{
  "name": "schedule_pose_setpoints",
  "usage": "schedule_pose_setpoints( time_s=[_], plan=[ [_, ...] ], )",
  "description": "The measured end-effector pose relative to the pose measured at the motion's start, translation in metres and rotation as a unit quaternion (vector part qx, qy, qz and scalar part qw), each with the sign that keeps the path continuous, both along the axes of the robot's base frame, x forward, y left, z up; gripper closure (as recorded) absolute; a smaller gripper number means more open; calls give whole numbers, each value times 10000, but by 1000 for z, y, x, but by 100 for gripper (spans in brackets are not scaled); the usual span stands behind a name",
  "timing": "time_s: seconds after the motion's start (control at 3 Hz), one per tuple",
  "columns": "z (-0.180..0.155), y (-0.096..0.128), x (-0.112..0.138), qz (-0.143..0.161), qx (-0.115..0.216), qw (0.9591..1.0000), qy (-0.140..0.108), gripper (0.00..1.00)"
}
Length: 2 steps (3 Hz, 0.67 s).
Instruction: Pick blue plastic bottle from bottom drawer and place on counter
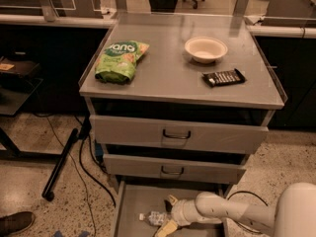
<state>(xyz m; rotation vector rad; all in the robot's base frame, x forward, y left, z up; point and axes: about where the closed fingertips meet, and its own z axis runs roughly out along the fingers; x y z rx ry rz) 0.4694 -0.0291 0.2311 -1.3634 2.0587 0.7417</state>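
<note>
The blue plastic bottle (152,217) lies on its side on the floor of the pulled-out bottom drawer (133,201), white cap pointing left. My gripper (167,215) reaches into the drawer from the right on a white arm. It is open, with one yellowish fingertip (171,200) behind the bottle's right end and the other in front of it. The bottle's right end sits between the fingers. The counter (168,78) is the grey cabinet top above.
On the counter lie a green snack bag (120,59), a white bowl (206,49) and a dark chocolate bar (223,77). The two upper drawers (177,135) are pushed in. Cables and a black pole (60,162) lie on the floor at left.
</note>
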Motion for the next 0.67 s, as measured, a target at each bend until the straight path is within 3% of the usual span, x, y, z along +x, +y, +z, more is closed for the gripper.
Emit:
schedule_pose_setpoints(
  time_s=[0.67],
  plan=[
    [-16,-5,6,-73,-13,10000,18,0]
  ],
)
